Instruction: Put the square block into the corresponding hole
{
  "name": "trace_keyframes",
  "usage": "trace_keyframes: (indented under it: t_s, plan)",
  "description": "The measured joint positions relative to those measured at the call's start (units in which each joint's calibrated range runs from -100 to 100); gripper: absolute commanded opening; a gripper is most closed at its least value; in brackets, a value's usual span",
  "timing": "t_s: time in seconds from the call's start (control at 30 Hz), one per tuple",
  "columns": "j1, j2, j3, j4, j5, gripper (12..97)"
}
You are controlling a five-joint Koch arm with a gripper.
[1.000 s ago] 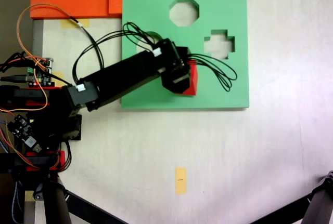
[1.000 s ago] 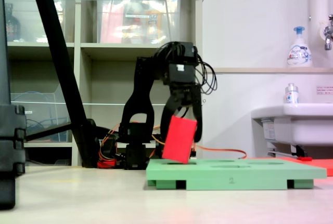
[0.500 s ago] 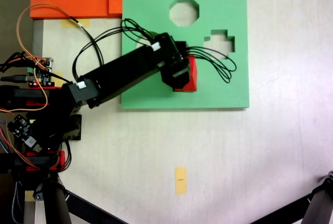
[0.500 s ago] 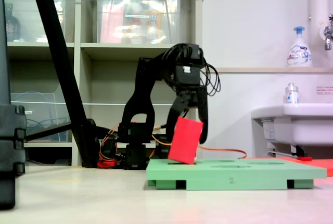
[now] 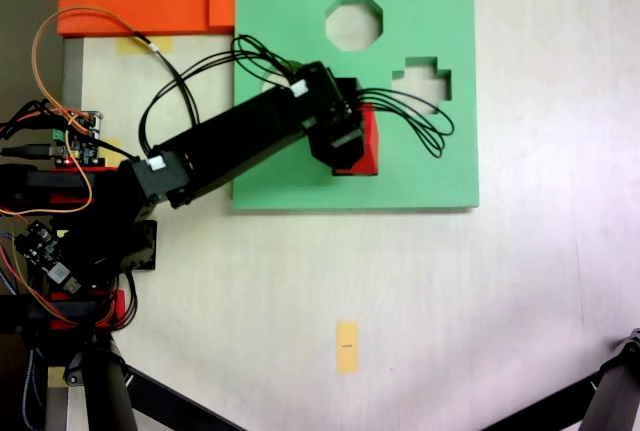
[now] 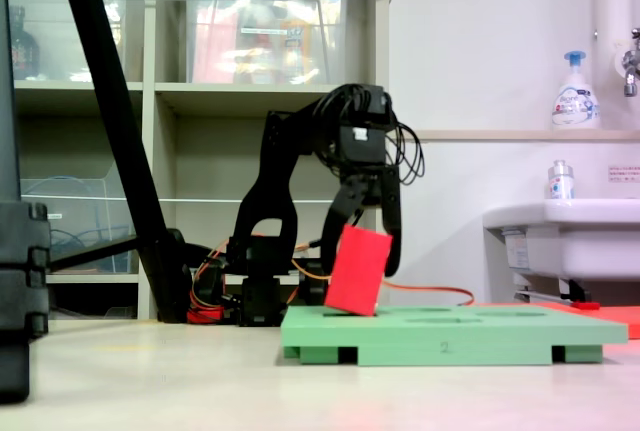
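The gripper [image 6: 366, 241] was clamped on the square block [image 6: 357, 271], which hung tilted, its lowest corner at the green board [image 5: 440, 166], roughly mid-board toward the near edge (the low fixed view showed the tilt best). Seating it seemed left. The arm [image 5: 240, 141] hid the corresponding hole, so alignment couldn't be judged.

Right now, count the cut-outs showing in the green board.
2 clear: an octagonal cut-out near the board's top edge and a cross-shaped cut-out toward its right in the top-down fixed view. The arm covers part of the green board, so others may be hidden.
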Motion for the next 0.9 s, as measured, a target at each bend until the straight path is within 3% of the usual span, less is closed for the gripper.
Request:
trace_keyframes:
  t_s: [0.9]
  plan:
    - [0.54, -5.47, -4.02, 0.00, 0.15, 31.1]
